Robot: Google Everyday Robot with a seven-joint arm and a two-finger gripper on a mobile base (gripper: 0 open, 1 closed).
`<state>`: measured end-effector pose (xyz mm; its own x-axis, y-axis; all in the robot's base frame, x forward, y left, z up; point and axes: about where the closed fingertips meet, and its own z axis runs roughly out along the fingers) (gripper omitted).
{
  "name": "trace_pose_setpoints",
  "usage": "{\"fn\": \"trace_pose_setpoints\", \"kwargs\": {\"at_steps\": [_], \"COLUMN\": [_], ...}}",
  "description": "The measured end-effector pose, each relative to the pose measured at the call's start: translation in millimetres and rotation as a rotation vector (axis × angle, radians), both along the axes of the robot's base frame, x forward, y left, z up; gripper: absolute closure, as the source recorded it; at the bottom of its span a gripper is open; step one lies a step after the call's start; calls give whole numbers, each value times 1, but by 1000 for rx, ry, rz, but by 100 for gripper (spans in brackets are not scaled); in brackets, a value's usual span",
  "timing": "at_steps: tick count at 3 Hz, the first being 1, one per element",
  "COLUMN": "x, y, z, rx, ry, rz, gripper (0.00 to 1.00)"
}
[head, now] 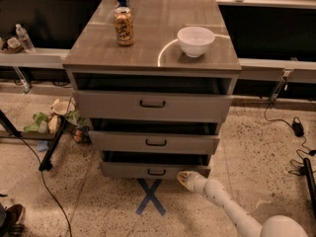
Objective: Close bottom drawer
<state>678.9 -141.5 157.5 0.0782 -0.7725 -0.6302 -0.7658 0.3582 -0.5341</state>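
The bottom drawer (148, 170) is the lowest of three grey wood-grain drawers in the cabinet, with a shallow front and a small black bar handle (156, 172). It stands out a little from the cabinet, with a dark gap above its front. My gripper (182, 178) is at the end of a white arm that comes in from the lower right. Its tip is against the right part of the bottom drawer's front, right of the handle.
The middle drawer (155, 142) and top drawer (152, 105) also stand out slightly. A can (124, 26) and a white bowl (196, 40) sit on the cabinet top. A blue tape X (150, 196) marks the floor in front. Cables and a black stand leg (52, 147) lie around.
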Motion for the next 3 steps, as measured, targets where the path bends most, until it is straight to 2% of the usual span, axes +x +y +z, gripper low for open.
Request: {"fn": "trace_pose_setpoints", "kwargs": {"at_steps": [1, 2, 3], "x": [23, 22, 13], "y": [-4, -11, -59], "z": [-2, -7, 5], "rx": [-14, -3, -44], "ry": [-22, -24, -19], "rz": [13, 9, -24], "gripper": [100, 100, 100]}}
